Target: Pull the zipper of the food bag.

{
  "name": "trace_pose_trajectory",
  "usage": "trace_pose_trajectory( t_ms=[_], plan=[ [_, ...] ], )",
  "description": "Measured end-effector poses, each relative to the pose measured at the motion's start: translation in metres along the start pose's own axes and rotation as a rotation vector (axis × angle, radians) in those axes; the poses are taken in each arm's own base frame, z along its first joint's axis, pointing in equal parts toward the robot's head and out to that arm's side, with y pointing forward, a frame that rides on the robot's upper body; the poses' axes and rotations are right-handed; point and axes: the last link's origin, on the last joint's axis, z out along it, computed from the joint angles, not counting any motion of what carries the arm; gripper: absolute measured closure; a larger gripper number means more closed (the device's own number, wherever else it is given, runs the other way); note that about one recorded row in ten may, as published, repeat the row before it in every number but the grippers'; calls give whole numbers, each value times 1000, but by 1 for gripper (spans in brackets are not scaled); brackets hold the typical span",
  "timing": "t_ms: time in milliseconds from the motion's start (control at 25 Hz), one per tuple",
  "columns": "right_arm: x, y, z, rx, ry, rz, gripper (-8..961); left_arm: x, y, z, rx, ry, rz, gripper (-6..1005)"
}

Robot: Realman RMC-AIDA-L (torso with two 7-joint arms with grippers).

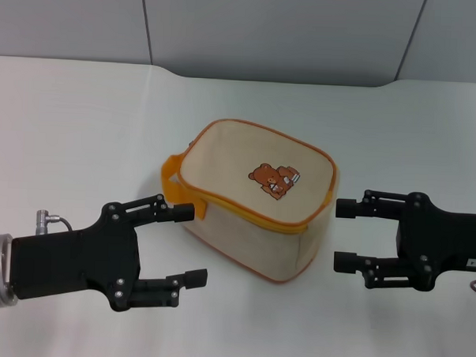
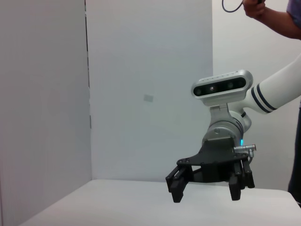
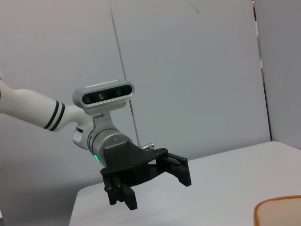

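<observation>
The beige food bag (image 1: 246, 167) stands in the middle of the white table, with a brown bear picture (image 1: 273, 180) on its top and an orange strap loop (image 1: 171, 178) on its left end. The zipper (image 1: 248, 211) shows as a thin orange-yellow track along the near upper edge; I cannot make out its pull tab. My left gripper (image 1: 192, 244) is open, just left of the bag and apart from it. My right gripper (image 1: 342, 235) is open, just right of the bag. A corner of the bag shows in the right wrist view (image 3: 280, 212).
The white table (image 1: 82, 124) reaches to grey wall panels (image 1: 252, 29) at the back. The left wrist view shows the right gripper (image 2: 207, 188) farther off and a person's arm (image 2: 277, 14). The right wrist view shows the left gripper (image 3: 150, 186).
</observation>
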Motion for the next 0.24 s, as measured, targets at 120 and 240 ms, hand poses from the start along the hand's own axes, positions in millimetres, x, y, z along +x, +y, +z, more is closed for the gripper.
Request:
trace_pose_trajectory(
  t_ms=[120,240],
  plan=[
    [0,-1,1,9,4,-8,184,0,0,0,0,0,0,184],
    [0,-1,2,14,5,-13,184,0,0,0,6,5,2,184]
  ],
)
